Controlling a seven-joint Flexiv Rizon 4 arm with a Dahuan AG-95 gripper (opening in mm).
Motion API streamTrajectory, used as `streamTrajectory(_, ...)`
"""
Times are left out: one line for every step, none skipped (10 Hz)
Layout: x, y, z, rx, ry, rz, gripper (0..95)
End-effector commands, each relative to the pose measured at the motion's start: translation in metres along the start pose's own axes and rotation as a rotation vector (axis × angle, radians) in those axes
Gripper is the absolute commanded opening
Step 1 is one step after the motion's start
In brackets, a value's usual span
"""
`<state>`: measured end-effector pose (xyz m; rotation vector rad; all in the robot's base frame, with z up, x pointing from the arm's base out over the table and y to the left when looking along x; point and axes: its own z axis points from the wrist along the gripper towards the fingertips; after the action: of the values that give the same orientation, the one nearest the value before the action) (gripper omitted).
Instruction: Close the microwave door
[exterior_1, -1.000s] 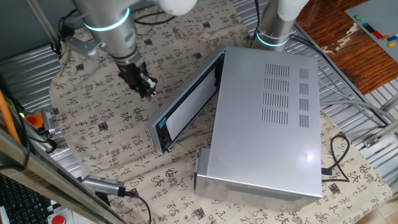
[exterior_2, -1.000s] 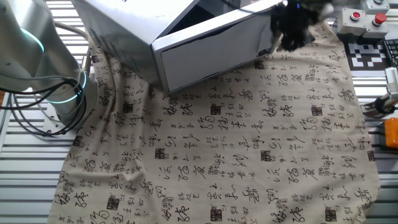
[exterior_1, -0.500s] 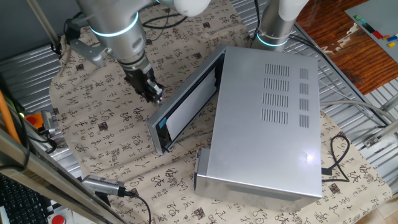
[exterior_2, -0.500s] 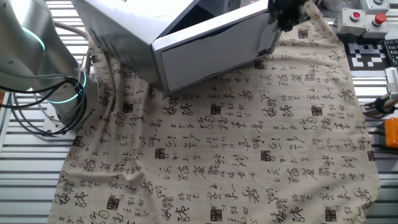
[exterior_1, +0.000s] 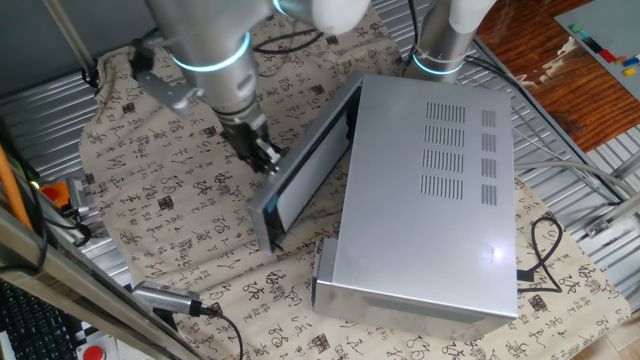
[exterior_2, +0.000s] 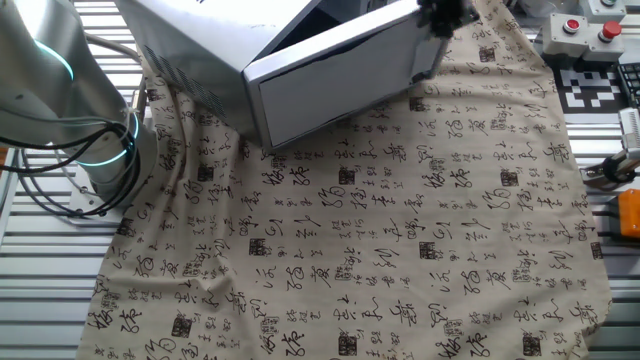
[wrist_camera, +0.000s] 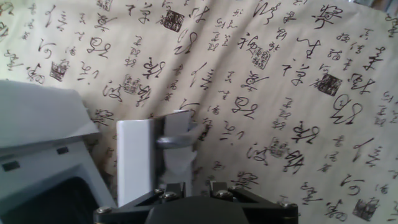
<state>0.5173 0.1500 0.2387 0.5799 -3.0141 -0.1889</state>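
The microwave (exterior_1: 430, 200) is a big silver-grey box with vent slots on top, standing on a cloth; it also shows in the other fixed view (exterior_2: 190, 40). The microwave door (exterior_1: 305, 165) stands partly open, its free end toward the front left. Its pale outer face shows in the other fixed view (exterior_2: 340, 85), and its white end edge in the hand view (wrist_camera: 134, 162). My gripper (exterior_1: 268, 158) is against the door's outer face near the free end, fingers together and holding nothing. It is at the top edge in the other fixed view (exterior_2: 445, 15) and beside the door's edge in the hand view (wrist_camera: 177, 140).
A beige cloth (exterior_1: 160, 200) printed with characters covers the table. A second arm's base (exterior_1: 440, 40) stands behind the microwave. A box with red buttons (exterior_2: 585, 25) and an orange object (exterior_2: 628, 212) lie off the cloth. A metal cylinder with a cable (exterior_1: 165, 297) lies at the front.
My gripper has moved right and toward the door and now touches its outer face. The door has swung a little toward the box.
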Motion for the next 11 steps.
streamTrajectory(0.006,0.014,0.005,0.002,-0.003,0.027,19.0)
streamTrajectory(0.01,0.023,0.007,0.003,-0.004,0.04,19.0)
streamTrajectory(0.013,0.027,0.008,0.003,-0.004,0.047,19.0)
streamTrajectory(0.015,0.031,0.009,0.007,-0.005,0.048,19.0)
streamTrajectory(0.016,0.03,0.009,0.013,-0.013,0.037,19.0)
streamTrajectory(0.017,0.027,0.009,0.015,-0.016,0.023,19.0)
streamTrajectory(0.019,0.014,0.006,0.017,-0.017,-0.008,19.0)
streamTrajectory(0.02,0.011,0.006,0.015,-0.018,-0.018,19.0)
streamTrajectory(0.02,0.011,0.006,0.015,-0.031,-0.054,19.0)
streamTrajectory(0.02,0.011,0.006,0.006,-0.04,-0.078,19.0)
streamTrajectory(0.02,0.011,0.006,-0.003,-0.038,-0.072,19.0)
